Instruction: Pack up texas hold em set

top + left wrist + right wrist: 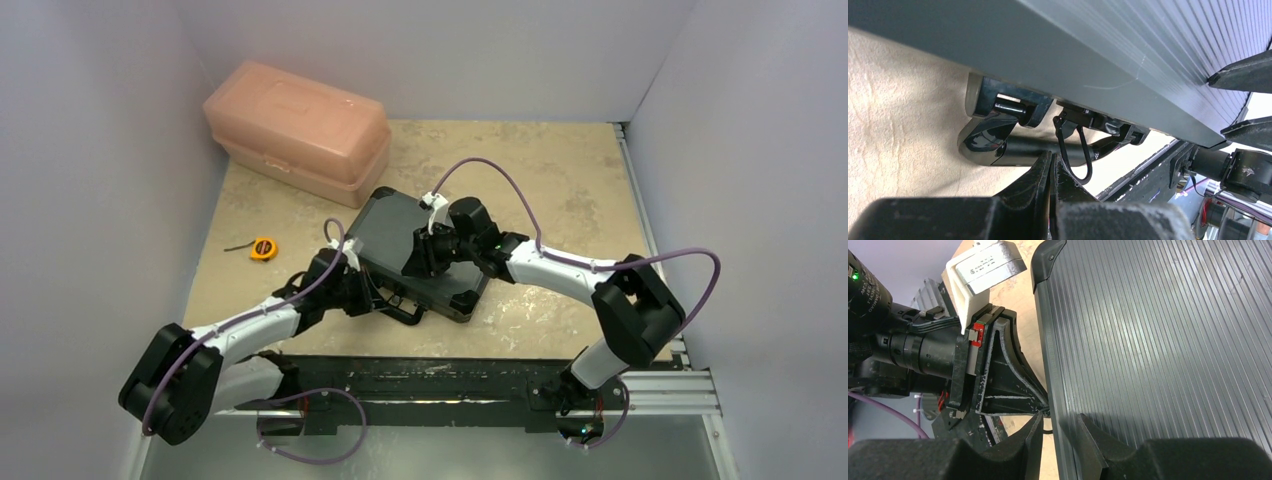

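The texas hold em set's black briefcase (392, 232) lies closed on the tan table, its ribbed lid (1168, 340) facing up. Its handle (1013, 147) points toward the arm bases. My left gripper (1052, 162) is shut with nothing between its fingers. Its tips sit just under the handle, beside a thin wire latch loop (1081, 161). My right gripper (1060, 427) straddles the lid's front edge, one finger on the ribbed top and one against the side wall, still part open around that edge. In the top view both grippers (372, 293) (424, 260) meet at the case's near side.
A large pink plastic box (297, 130) stands at the back left, close behind the case. A small yellow tape measure (263, 248) lies to the left. White walls close the table on three sides. The black base rail (440, 385) runs along the near edge.
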Action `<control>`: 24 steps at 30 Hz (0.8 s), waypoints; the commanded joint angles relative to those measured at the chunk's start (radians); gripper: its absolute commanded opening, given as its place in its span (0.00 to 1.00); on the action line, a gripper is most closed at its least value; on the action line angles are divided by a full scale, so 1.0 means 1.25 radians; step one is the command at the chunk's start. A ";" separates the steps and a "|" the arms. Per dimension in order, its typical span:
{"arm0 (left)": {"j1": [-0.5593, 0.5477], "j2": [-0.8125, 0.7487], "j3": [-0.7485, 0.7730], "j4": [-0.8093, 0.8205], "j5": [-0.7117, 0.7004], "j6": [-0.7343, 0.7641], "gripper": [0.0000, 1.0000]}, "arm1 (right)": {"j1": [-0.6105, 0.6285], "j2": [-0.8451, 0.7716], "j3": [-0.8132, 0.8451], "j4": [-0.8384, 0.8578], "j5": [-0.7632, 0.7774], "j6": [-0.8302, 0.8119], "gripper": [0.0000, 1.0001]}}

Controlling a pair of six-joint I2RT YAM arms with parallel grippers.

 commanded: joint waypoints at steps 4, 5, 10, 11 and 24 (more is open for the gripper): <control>-0.004 0.027 0.043 0.058 0.004 0.009 0.00 | 0.005 0.046 -0.082 -0.224 0.082 -0.040 0.36; -0.004 0.032 0.046 0.061 0.004 0.009 0.00 | 0.005 0.047 -0.084 -0.224 0.082 -0.040 0.36; -0.005 0.052 0.068 0.060 0.006 0.016 0.00 | 0.005 0.048 -0.087 -0.224 0.082 -0.043 0.36; -0.005 0.055 0.075 0.058 0.008 0.017 0.00 | 0.005 0.049 -0.087 -0.223 0.082 -0.043 0.36; -0.006 0.068 0.146 0.014 0.005 0.040 0.00 | 0.004 0.049 -0.101 -0.218 0.085 -0.045 0.35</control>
